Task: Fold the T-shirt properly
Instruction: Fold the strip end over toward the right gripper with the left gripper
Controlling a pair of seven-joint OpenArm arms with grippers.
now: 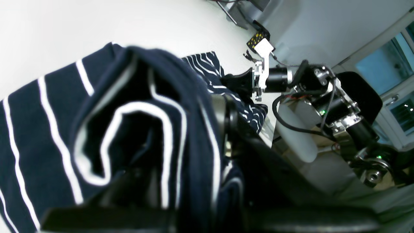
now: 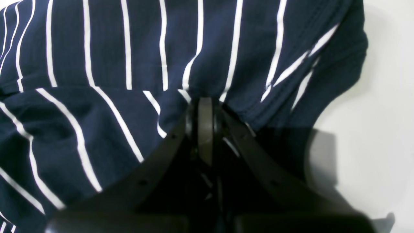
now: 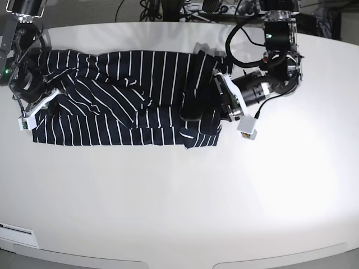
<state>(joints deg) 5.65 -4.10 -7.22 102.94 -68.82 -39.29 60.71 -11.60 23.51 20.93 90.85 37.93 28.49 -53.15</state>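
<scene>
The T-shirt (image 3: 123, 101) is spread across the far-left part of the white bench (image 3: 185, 196), running from near the left edge to about the middle, its long side lined up with the far edge and its thin white stripes rumpled through the centre. At the shirt's right end, the left gripper (image 3: 216, 101) has its fingers pinched together on a raised fold of the cloth; in the left wrist view that fold (image 1: 142, 129) bulges up right in front of the lens, draped over the dark fingers, so the grip is firm on the fabric. Over at the left edge of the bench, the right gripper (image 3: 49, 102) sits on the shirt's other end. In the right wrist view its two dark fingers (image 2: 205, 129) meet at a point with striped cloth gathered between them, closed tight on the T-shirt (image 2: 129, 81).
</scene>
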